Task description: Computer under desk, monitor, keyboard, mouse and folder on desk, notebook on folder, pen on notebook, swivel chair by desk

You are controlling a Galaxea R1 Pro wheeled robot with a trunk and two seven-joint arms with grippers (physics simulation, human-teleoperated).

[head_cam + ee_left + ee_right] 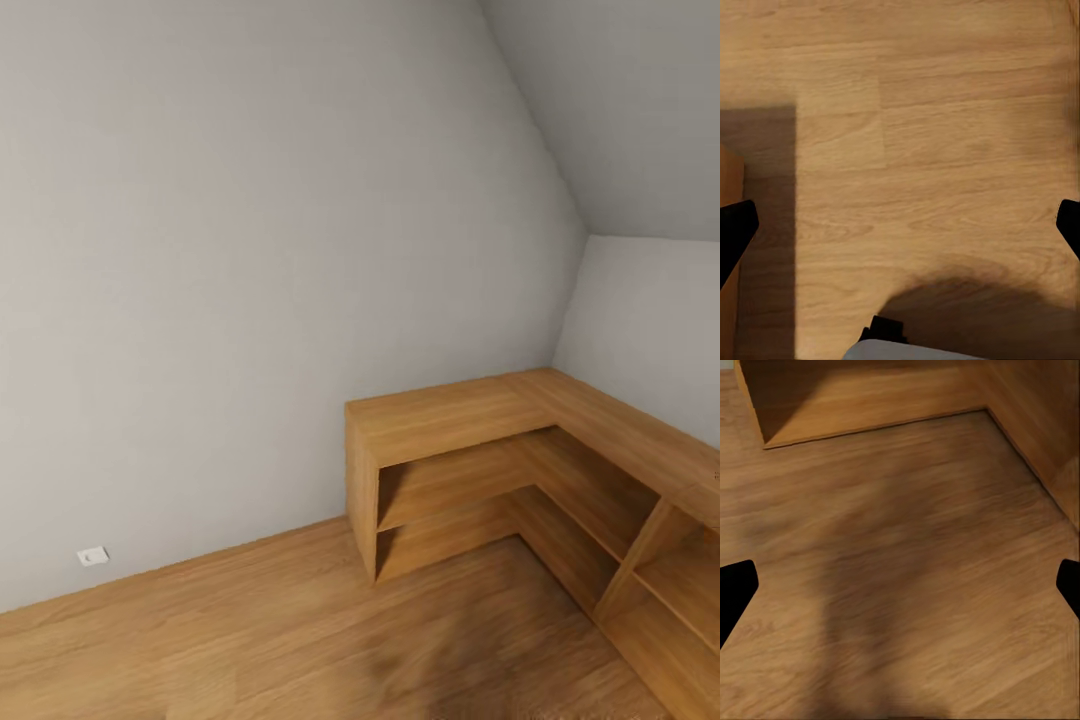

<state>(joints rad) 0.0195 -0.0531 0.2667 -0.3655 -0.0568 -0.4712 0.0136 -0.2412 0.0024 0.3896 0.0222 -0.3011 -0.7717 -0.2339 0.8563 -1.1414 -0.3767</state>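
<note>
From the head view this is a corner of the bedroom: a plain grey wall [250, 250] fills the frame from nine to twelve o'clock, with the sloped ceiling [640, 110] cutting down at one o'clock. At four o'clock a low L-shaped wooden shelf unit [470, 420] sits in the corner, its long axis running from the centre out toward the four o'clock edge, its open shelves facing the room. A small white wall outlet [92, 556] sits at eight o'clock, just above the light wood floor [250, 640].

The left gripper [900, 225] hangs over bare floorboards, its two dark fingertips [735, 229] spread wide apart with nothing between them. The right gripper [900, 585] is likewise spread wide and holds nothing, above the floor near the foot of the shelf unit.
</note>
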